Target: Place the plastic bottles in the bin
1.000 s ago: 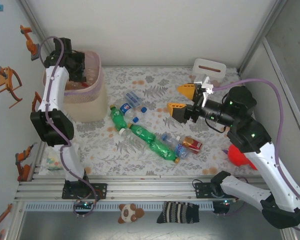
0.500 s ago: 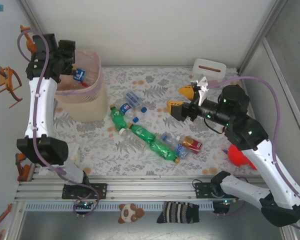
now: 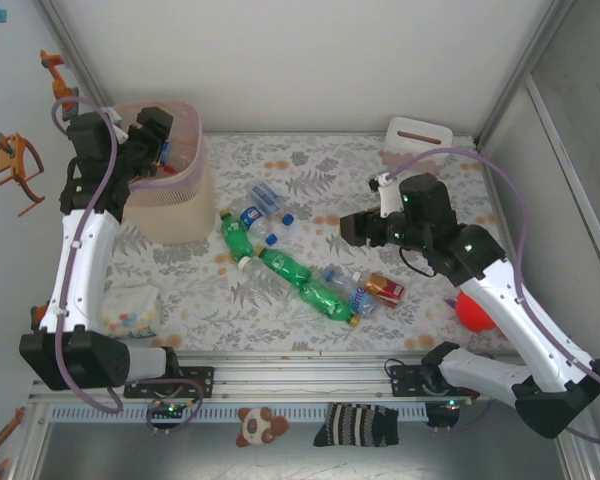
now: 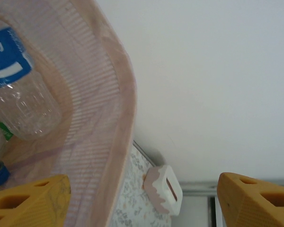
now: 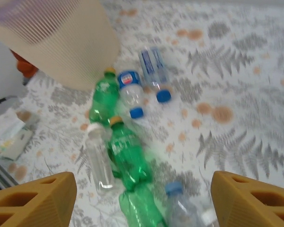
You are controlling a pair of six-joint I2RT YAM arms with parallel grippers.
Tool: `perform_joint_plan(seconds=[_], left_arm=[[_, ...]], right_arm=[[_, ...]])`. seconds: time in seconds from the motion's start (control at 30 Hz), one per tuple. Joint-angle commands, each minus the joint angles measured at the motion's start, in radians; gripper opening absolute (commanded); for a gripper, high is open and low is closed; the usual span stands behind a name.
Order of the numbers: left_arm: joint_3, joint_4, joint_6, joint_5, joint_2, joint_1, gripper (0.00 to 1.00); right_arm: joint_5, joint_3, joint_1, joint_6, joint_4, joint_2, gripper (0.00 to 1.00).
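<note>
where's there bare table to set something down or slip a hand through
Bare cloth lies along the back wall between the bin and the white slotted box, and near left between the bin and the green bottles. Crowded: the diagonal bottle row across the middle, ending at the red-labelled bottle.

A clear blue-labelled bottle [image 4: 23,101] lies inside the pink-lined bin [image 4: 120,99], white slotted box [image 4: 163,189] beyond.

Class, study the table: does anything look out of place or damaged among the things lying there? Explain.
Yes. The green bottle near the small red-labelled bottle at the right end looks crumpled and dented.
</note>
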Motion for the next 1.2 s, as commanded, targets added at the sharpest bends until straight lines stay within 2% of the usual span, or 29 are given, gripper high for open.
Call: perform_joint_plan(seconds=[0.0,0.17,0.3,0.43,0.83,1.17], left_arm=[[-0.065,0.105,0.120,0.142,-0.066,-0.014,0.80],[-0.142,0.101,0.173,0.242,-0.115,-0.030,0.80],[-0.211,0.107,0.233,0.319,-0.156,-0.052,0.81],[-0.280,0.100,0.273,0.322,-0.209,-0.073,0.81],[-0.384,0.036,0.280,0.302,-0.348,-0.101,0.81],[-0.417,0.001,0.262,0.299,-0.413,-0.112,0.81]], right_arm=[[0.052,-0.010,0.006,0.029,-0.119,0.025,0.68],[0.065,0.012,0.027,-0.007,-0.217,0.131,0.62],[0.080,0.078,0.054,-0.048,-0.305,0.277,0.57],[0.119,0.131,0.094,-0.102,-0.347,0.408,0.47],[0.149,0.220,0.150,-0.187,-0.340,0.679,0.47],[0.175,0.256,0.160,-0.224,-0.321,0.829,0.48]])
